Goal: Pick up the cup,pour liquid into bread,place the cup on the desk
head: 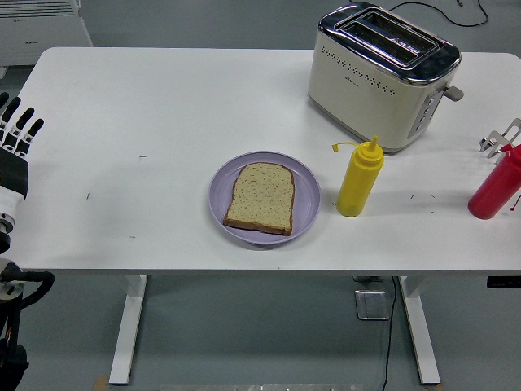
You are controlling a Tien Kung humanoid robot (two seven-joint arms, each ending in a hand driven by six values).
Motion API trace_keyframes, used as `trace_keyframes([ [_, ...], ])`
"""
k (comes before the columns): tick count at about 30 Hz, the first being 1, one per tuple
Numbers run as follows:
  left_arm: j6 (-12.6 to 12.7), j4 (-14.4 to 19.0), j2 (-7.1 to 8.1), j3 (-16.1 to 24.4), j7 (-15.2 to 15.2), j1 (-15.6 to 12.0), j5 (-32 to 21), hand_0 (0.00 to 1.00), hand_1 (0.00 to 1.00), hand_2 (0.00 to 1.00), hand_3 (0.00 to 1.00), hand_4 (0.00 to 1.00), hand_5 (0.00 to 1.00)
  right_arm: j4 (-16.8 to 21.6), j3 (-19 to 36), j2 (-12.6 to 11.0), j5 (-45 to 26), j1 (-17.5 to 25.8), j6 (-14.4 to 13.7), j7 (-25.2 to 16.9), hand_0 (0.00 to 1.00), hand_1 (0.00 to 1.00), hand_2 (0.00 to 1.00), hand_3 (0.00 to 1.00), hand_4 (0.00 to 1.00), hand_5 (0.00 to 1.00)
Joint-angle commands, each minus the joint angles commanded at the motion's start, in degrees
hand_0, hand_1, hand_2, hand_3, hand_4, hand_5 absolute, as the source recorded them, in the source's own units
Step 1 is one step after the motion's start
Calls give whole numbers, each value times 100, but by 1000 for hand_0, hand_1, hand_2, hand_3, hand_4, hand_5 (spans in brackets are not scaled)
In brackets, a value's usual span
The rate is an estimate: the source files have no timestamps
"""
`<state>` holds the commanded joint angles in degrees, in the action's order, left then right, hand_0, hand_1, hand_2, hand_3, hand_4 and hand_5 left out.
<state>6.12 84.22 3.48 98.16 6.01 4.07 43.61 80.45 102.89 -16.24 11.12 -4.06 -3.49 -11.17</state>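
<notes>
A cream and chrome toaster stands on the white counter, toward its far right, both slots facing up and its lever on the right-hand end. A black cable runs off behind the toaster. Near the toaster, on its front-left side, lies a round lilac plate. Below the counter's near edge show its white legs, with a small grey box on the floor.
</notes>
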Motion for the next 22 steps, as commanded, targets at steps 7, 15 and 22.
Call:
trace_keyframes([
  [7, 2, -5, 5, -11, 4, 30, 1, 716, 758, 804, 709, 663, 998, 22, 47, -12, -4, 17, -1, 2, 791, 734, 728, 754, 640, 600],
  [15, 2, -10, 3, -31, 4, 29, 3, 716, 758, 804, 709, 664, 998, 47, 57, -23, -15, 35, 0, 1, 790, 735, 728, 753, 642, 601],
  [22, 3, -11, -2, -40, 8, 34, 7, 716, 758, 804, 709, 664, 998, 44, 69, -24, -16, 56, -3, 0, 791, 735, 727, 753, 642, 600],
])
